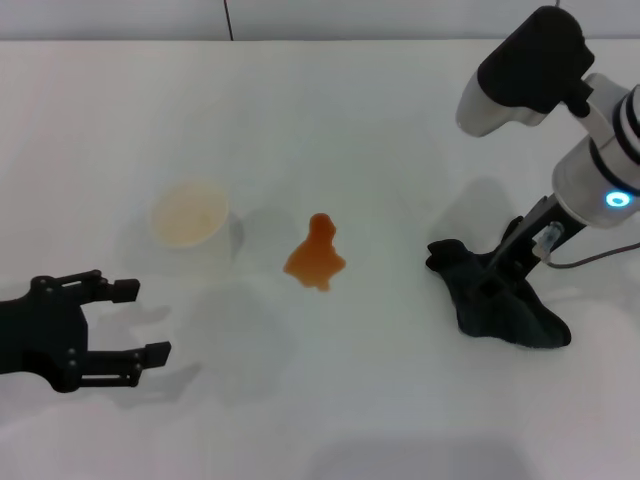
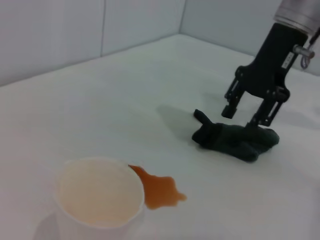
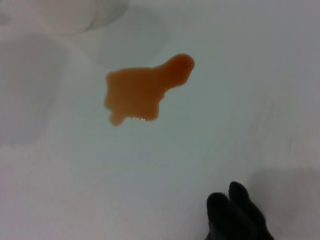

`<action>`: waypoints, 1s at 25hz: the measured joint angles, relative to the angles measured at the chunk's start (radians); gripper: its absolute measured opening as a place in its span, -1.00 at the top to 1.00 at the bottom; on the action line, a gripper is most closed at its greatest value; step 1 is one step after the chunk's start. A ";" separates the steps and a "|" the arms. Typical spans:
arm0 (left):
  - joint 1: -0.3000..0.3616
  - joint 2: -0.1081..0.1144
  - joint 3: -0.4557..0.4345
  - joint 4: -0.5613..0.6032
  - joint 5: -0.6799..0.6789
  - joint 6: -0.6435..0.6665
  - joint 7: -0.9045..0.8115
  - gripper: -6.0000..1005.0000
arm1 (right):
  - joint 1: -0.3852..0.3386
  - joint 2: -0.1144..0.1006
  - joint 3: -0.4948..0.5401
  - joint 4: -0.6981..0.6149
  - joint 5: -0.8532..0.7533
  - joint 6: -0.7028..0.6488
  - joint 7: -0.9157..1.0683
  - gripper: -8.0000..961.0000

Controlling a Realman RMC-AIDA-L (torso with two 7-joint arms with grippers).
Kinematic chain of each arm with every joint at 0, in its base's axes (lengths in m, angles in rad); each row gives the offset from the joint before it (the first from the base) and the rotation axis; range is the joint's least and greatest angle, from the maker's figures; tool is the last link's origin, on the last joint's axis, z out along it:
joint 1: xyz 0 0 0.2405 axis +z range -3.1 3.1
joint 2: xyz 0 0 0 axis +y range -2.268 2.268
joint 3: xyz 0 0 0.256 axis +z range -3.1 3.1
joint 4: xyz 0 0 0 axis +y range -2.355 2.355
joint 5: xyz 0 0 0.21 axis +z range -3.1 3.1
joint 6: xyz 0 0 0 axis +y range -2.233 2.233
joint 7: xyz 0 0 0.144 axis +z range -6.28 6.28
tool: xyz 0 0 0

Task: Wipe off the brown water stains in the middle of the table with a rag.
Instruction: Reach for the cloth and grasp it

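The brown water stains (image 1: 315, 257) form one orange-brown blotch in the middle of the white table (image 1: 330, 120). It also shows in the left wrist view (image 2: 160, 191) and the right wrist view (image 3: 142, 90). The dark rag (image 1: 505, 308) lies crumpled to the right of it. My right gripper (image 1: 500, 272) points down over the rag (image 2: 235, 140), open, with its fingertips (image 2: 227, 112) at the cloth's top, one at each side of a fold. A corner of the rag (image 3: 235, 215) shows in the right wrist view. My left gripper (image 1: 140, 320) is open and empty at the front left.
A pale translucent cup (image 1: 187, 213) stands upright just left of the stain, close to its edge in the left wrist view (image 2: 97, 195). A grey wall runs behind the table's far edge (image 1: 300, 38).
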 joint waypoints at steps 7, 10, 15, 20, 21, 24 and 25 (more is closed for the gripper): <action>-0.022 0.001 0.019 0.019 0.018 0.033 0.009 -0.76 | 0.006 0.000 -0.012 0.043 -0.003 0.024 0.016 -0.32; -0.022 -0.006 0.034 0.050 0.034 0.033 0.010 -0.76 | 0.007 0.000 -0.012 0.057 -0.003 0.029 0.016 -0.27; -0.025 -0.015 0.052 0.068 0.049 0.024 0.011 -0.76 | 0.027 0.000 -0.034 0.093 -0.002 0.042 0.017 -0.16; -0.028 -0.015 0.055 0.066 0.050 0.019 0.011 -0.76 | 0.036 0.001 -0.057 0.111 -0.004 0.052 0.015 0.01; -0.028 -0.015 0.055 0.066 0.050 0.019 0.012 -0.76 | 0.036 0.001 -0.058 0.113 -0.004 0.057 0.013 0.08; -0.029 -0.016 0.055 0.065 0.049 0.019 0.013 -0.76 | 0.036 0.000 -0.060 0.114 -0.004 0.064 0.008 0.30; -0.029 -0.016 0.055 0.065 0.049 0.019 0.013 -0.76 | 0.037 0.000 -0.060 0.115 -0.004 0.065 0.006 0.37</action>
